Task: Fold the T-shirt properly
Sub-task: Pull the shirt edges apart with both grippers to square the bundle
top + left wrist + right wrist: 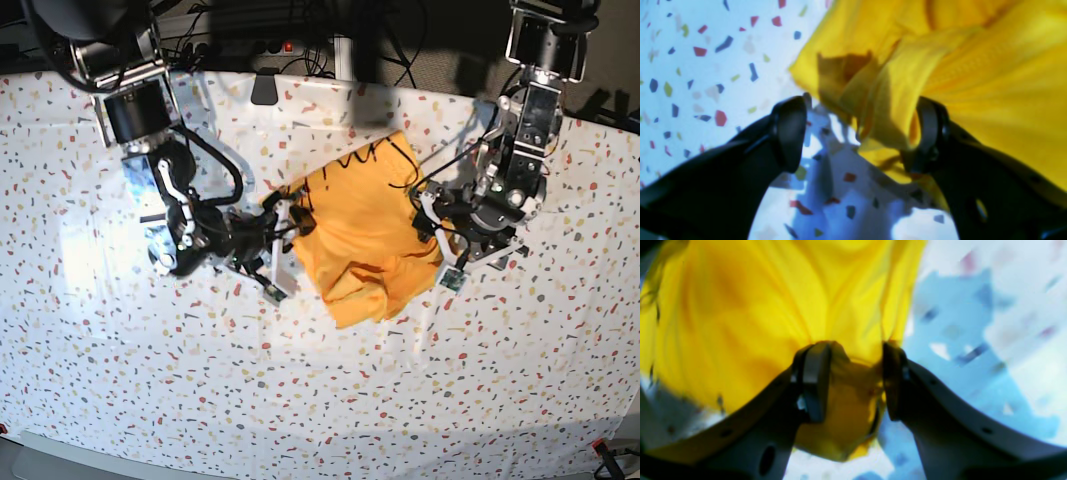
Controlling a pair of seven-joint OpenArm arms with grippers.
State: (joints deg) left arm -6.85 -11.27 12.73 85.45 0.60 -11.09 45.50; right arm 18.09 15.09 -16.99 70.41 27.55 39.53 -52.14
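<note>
The mustard-yellow T-shirt point(365, 235) lies crumpled in the middle of the table, with black lettering along its far edge point(360, 155). My right gripper point(290, 215) is at the shirt's left edge. In the right wrist view this gripper point(853, 381) is part open with a bunch of the T-shirt point(756, 313) between its fingers, and folds radiate from there. My left gripper point(435, 235) is at the shirt's right edge. In the left wrist view this gripper point(858, 133) has its jaws wide apart, and a fold of the T-shirt point(973, 66) hangs between them against one finger point(928, 136).
The table is covered by a white cloth with coloured speckles point(300, 390). A dark clip-like object point(265, 90) sits at the back edge, with cables and a power strip point(280, 45) behind it. Both arm bases stand at the back corners.
</note>
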